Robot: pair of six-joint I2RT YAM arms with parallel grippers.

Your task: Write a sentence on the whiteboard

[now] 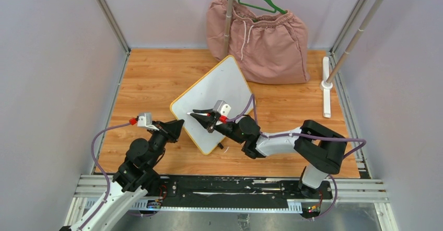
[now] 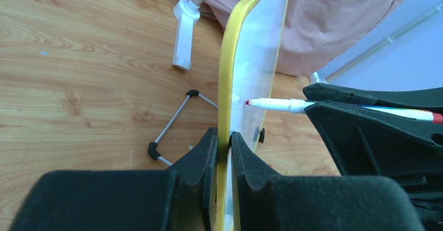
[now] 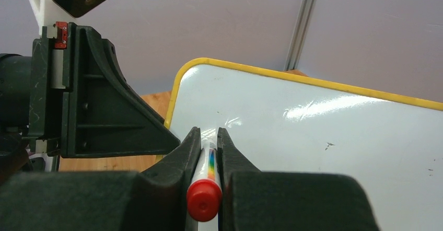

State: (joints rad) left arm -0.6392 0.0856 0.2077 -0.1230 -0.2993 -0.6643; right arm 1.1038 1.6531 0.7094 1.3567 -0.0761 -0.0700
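The whiteboard (image 1: pixel 217 90) stands tilted on the wooden table, white with a yellow rim. My left gripper (image 1: pixel 179 125) is shut on its near-left edge; in the left wrist view the pads (image 2: pixel 223 137) pinch the yellow rim (image 2: pixel 228 69). My right gripper (image 1: pixel 202 118) is shut on a white marker with a red end cap (image 3: pixel 204 198). The marker (image 2: pixel 277 104) points at the board face, its red tip very close to the surface; I cannot tell if it touches. No red lettering shows on the board (image 3: pixel 324 137), only small specks.
A pink garment (image 1: pixel 264 40) on a green hanger (image 1: pixel 259 1) lies behind the board. A rack pole with a white foot (image 1: pixel 327 87) stands at the right. The board's wire stand with black feet (image 2: pixel 172 122) rests on the wood. Metal frame posts line the table edges.
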